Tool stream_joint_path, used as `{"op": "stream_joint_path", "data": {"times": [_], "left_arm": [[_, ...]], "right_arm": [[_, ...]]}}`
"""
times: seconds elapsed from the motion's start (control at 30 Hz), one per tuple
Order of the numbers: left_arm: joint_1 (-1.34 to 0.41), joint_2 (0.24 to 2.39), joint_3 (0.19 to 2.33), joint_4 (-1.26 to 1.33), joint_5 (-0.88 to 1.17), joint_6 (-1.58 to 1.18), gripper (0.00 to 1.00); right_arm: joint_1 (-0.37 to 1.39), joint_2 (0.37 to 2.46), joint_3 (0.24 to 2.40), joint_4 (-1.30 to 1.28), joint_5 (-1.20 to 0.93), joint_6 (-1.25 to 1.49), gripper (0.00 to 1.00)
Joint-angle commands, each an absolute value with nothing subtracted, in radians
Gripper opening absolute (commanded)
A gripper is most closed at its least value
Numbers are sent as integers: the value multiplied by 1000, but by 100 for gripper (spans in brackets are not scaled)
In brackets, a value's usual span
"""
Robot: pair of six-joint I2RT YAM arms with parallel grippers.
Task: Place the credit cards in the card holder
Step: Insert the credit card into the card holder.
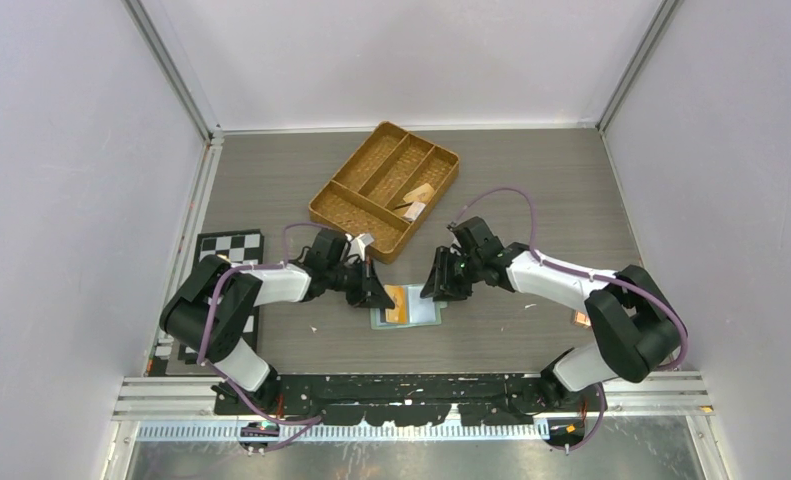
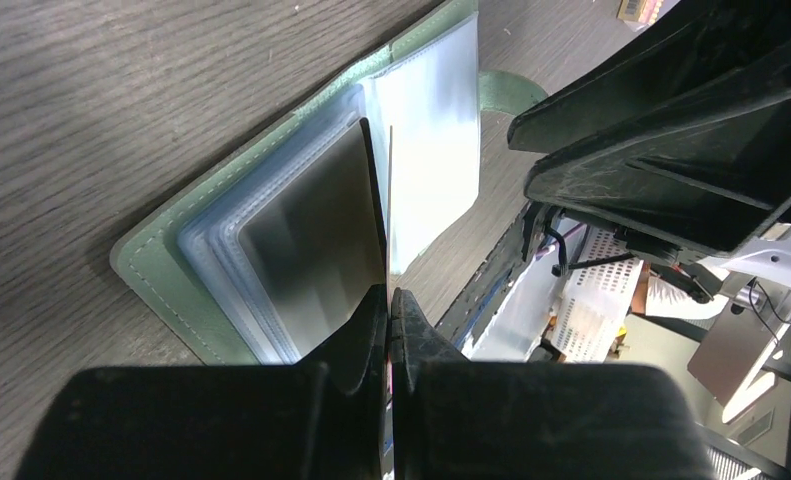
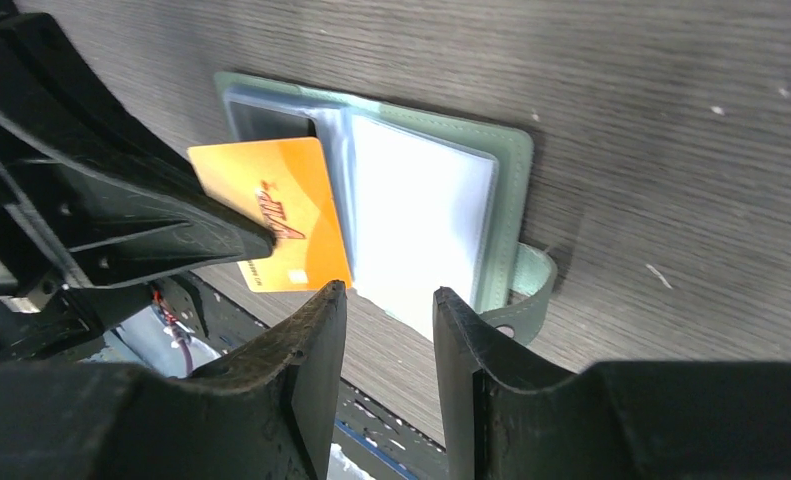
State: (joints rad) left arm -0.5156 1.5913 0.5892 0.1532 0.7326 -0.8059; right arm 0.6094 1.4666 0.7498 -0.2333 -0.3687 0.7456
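Note:
The sage-green card holder (image 1: 427, 313) lies open on the table between my grippers, its clear sleeves facing up. My left gripper (image 1: 379, 297) is shut on an orange credit card (image 1: 396, 303) and holds it tilted over the holder's left page. In the right wrist view the orange card (image 3: 281, 210) has its far edge at the sleeves of the holder (image 3: 506, 160). In the left wrist view my left gripper (image 2: 390, 300) shows the card edge-on (image 2: 390, 200). A dark silvery card (image 2: 311, 230) sits in a sleeve. My right gripper (image 3: 389, 295) is open and empty at the holder's near right edge, by the snap strap (image 3: 526, 290).
A woven brown divided tray (image 1: 384, 185) with small items stands behind the holder. A checkerboard mat (image 1: 229, 250) lies at the left by the left arm. A small orange object (image 1: 580, 318) lies at the right near the right arm.

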Motion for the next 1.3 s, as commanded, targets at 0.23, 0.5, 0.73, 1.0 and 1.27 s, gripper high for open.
{"op": "stream_joint_path", "data": {"times": [0.23,0.5,0.73,1.0,1.27], "left_arm": [[-518,1594,637,143,719,-775,0],[-518,1602,638,143,718,-772,0],[-518,1617,639,143,718,-768,0],[-518,1628,639,143,714,-762,0],[-518,1629,651,108,699,-739,0]], "right_arm": [[626,1485,722,-267,-308,758,42],[629,1514,705,-218,-331,775,40],[631,1511,677,-142,-359,820,33],[631,1539,656,-88,-360,848,22],[632,1538,681,-214,-262,802,3]]}}
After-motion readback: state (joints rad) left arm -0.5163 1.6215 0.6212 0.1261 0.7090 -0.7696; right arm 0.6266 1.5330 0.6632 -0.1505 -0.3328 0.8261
